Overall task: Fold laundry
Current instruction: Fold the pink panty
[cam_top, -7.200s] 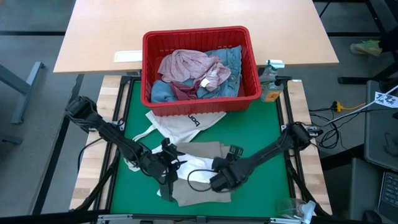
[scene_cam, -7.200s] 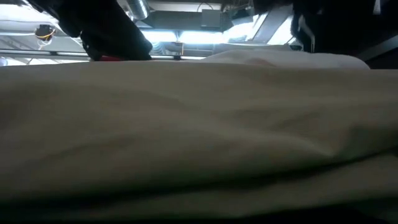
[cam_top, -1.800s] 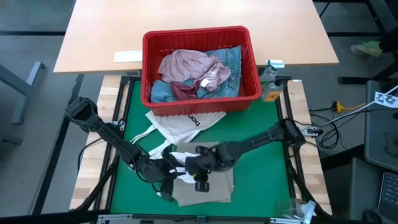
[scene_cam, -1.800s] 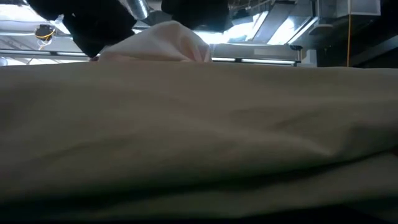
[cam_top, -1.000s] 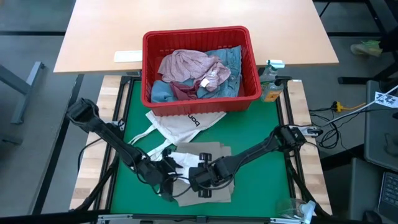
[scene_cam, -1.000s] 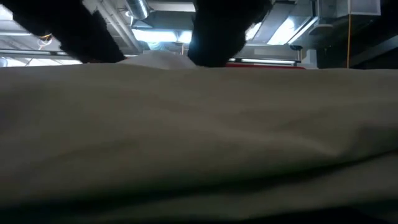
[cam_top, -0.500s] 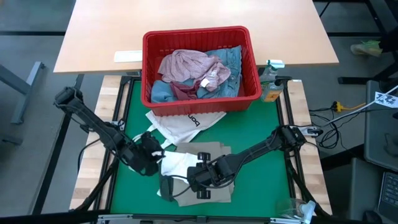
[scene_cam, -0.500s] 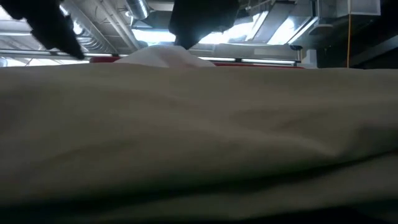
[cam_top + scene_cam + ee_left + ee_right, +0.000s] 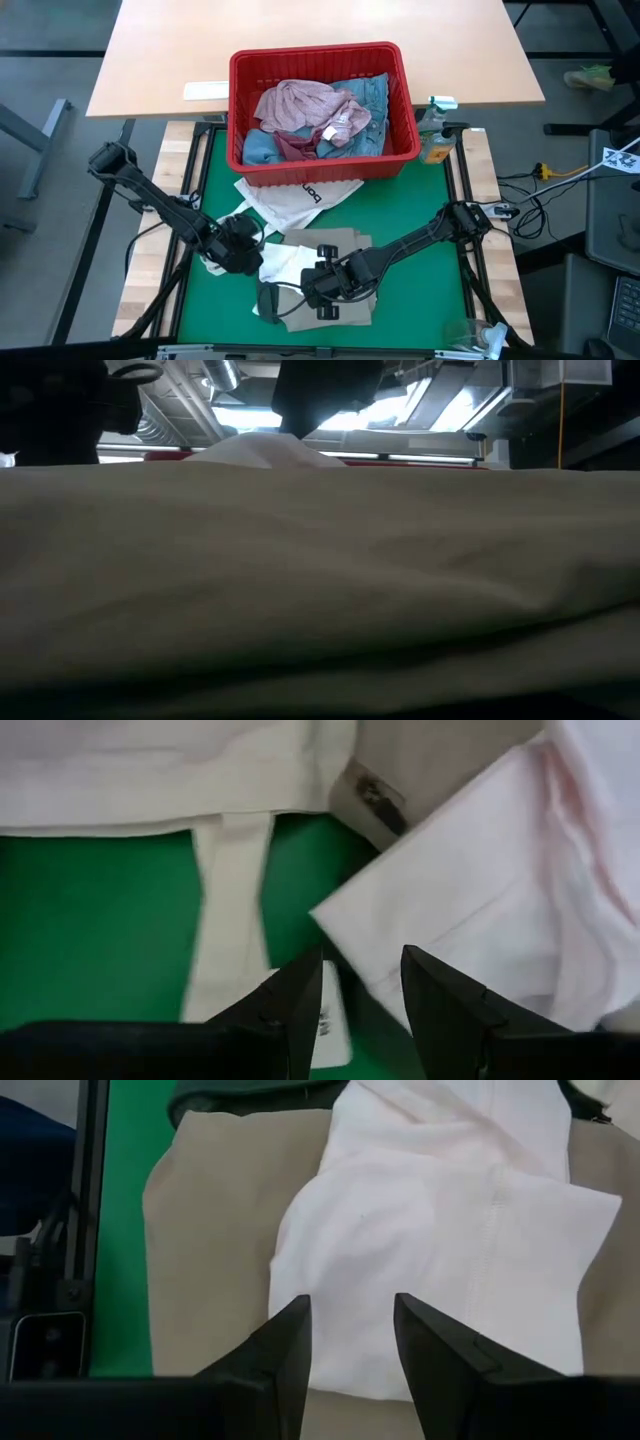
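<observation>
Folded beige trousers [image 9: 345, 245] lie on the green mat and fill the low view [image 9: 320, 580]. A white garment [image 9: 285, 263] lies crumpled on their left part, and shows as a small hump [image 9: 260, 448] in the low view. My left gripper [image 9: 252, 242] hovers open just left of the white garment, above its corner [image 9: 350, 910]. My right gripper [image 9: 312, 290] hangs open over the white garment [image 9: 440, 1250], its fingers pointing down and apart from the cloth. A mottled pink top [image 9: 300, 105] and light blue denim [image 9: 372, 95] lie in the basket.
The red basket [image 9: 320, 52] stands at the mat's far edge. A white tote bag [image 9: 290, 195] lies between the basket and the trousers, its strap [image 9: 230, 900] beside my left gripper. A bottle [image 9: 435, 140] stands right of the basket. Bare green mat [image 9: 420, 280] shows at the right.
My left gripper has drawn back toward the table's left and far side, off the white garment, and has rolled at the wrist. The white garment now lies more spread out over the trousers' left part. My right gripper has risen slightly above it.
</observation>
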